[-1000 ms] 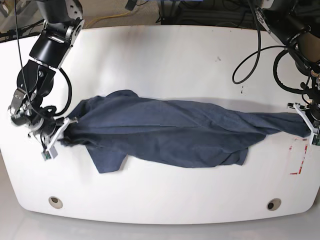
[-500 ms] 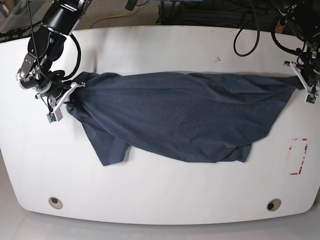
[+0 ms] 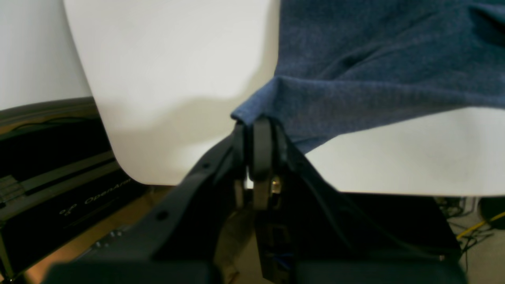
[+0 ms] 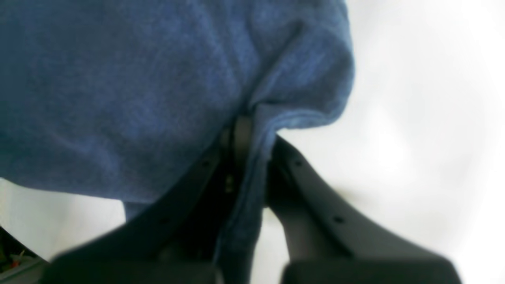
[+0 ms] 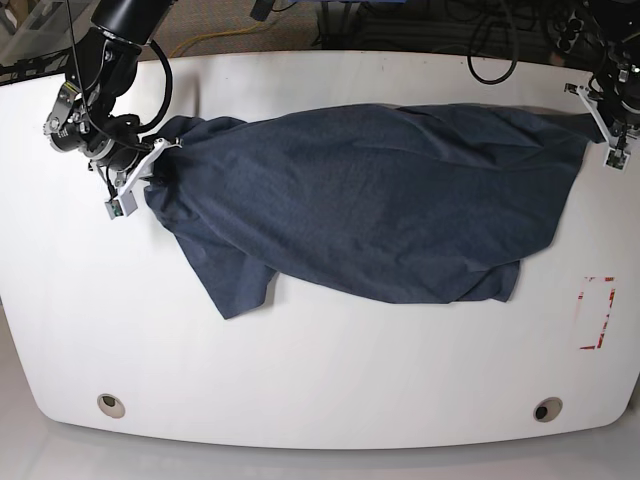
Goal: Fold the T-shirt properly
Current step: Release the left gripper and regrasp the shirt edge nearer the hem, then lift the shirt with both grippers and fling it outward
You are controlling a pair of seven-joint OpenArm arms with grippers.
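Observation:
The dark blue T-shirt (image 5: 370,200) lies stretched across the white table (image 5: 320,380), with one short sleeve pointing toward the front left. In the base view my right gripper (image 5: 158,155) is at the shirt's left end and my left gripper (image 5: 597,120) at its right end. The left wrist view has the left gripper (image 3: 256,123) shut on a corner of the fabric (image 3: 375,59). Through the right wrist camera I see the right gripper (image 4: 247,120) shut on a bunched fold of the cloth (image 4: 118,79).
A red tape rectangle (image 5: 598,312) marks the table at the right. Two round holes (image 5: 111,404) (image 5: 547,409) sit near the front edge. Black cables (image 5: 500,40) hang behind the far edge. The left gripper hangs over the table's rounded corner (image 3: 130,173).
Both grippers have moved toward the table's far edge with the shirt's ends in them. The shirt has gone from a narrow bunched strip to a wider spread sheet.

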